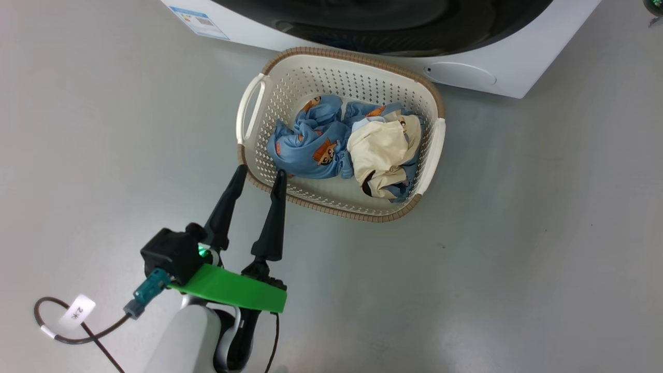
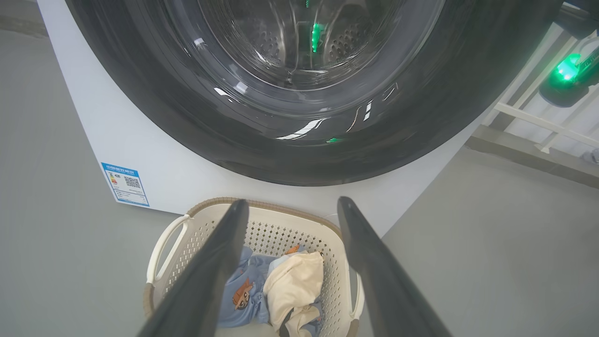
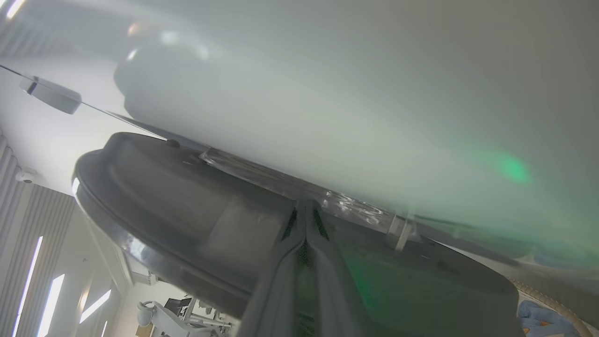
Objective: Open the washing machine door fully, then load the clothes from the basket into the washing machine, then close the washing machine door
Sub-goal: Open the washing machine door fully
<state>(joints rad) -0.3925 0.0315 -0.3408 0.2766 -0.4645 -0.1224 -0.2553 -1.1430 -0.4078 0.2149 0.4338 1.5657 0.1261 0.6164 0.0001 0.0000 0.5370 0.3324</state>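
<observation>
Two garments [image 1: 311, 147], one basket [image 1: 342, 56], one washing machine [image 1: 513, 77].
Left gripper [image 1: 261, 172] jaws apart at the basket's near rim, garments just beyond; right gripper [image 3: 305, 208] jaws together at the washing machine door [image 3: 178, 206].

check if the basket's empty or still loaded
Still loaded. The clothes, blue printed and cream, lie bunched on the bottom of the basket, below its rim.

Left gripper [image 1: 260, 171]: long blk fingers [image 1: 222, 207], green LED [image 1: 202, 252]; green plate [image 1: 233, 290], pale forearm [image 1: 186, 336], teal plug [image 1: 150, 287], blk cable [image 1: 52, 334] w/ white tag [image 1: 77, 310]
</observation>
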